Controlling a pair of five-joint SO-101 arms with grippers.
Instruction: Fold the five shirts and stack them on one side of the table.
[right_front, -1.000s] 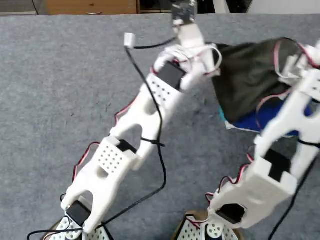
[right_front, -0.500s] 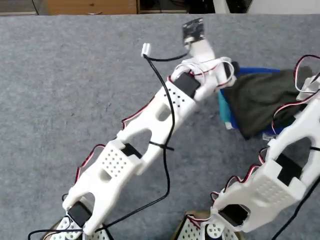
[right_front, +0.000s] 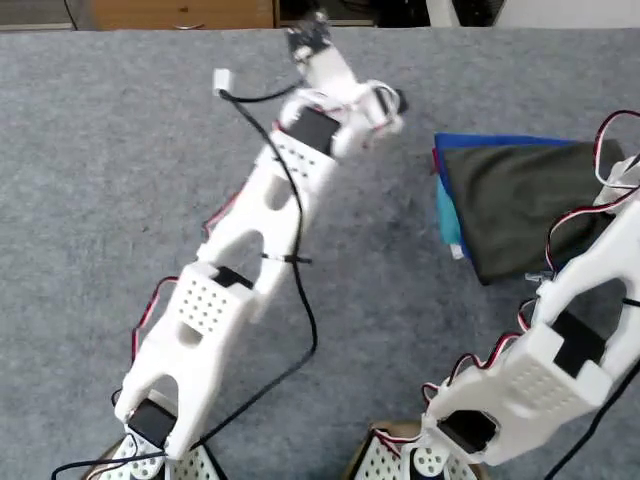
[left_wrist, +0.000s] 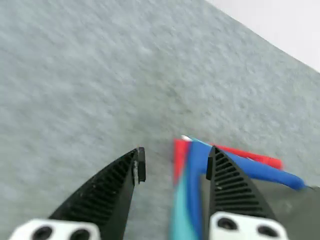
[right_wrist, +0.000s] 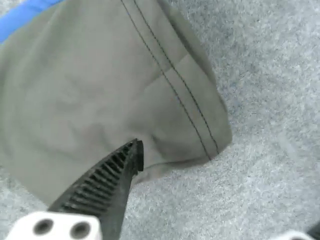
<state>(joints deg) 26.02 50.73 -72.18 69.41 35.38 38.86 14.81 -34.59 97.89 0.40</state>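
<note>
A folded dark olive shirt (right_front: 520, 205) lies flat on top of a stack at the table's right side, with a blue shirt (right_front: 482, 142) and a teal edge (right_front: 447, 215) showing beneath it. My left gripper (right_front: 392, 102) is open, just left of the stack with nothing in it. In the left wrist view my left gripper (left_wrist: 175, 165) frames the stack's red (left_wrist: 180, 152), blue (left_wrist: 252, 167) and teal (left_wrist: 182, 220) edges. My right gripper (right_wrist: 220, 195) is open over the olive shirt (right_wrist: 100, 85) near its hemmed corner, one finger (right_wrist: 117, 172) well above the cloth.
Grey carpet-like cloth (right_front: 120, 180) covers the table, bare across the left and middle. The left arm (right_front: 260, 230) crosses the middle diagonally with a black cable (right_front: 300, 300) hanging from it. The right arm (right_front: 560, 340) stands at the right edge. Wooden furniture (right_front: 180, 12) lines the far side.
The olive shirt went from lifted and draped to lying flat on the stack. My left gripper let go and pulled away to the left. The right arm drew back toward the right edge.
</note>
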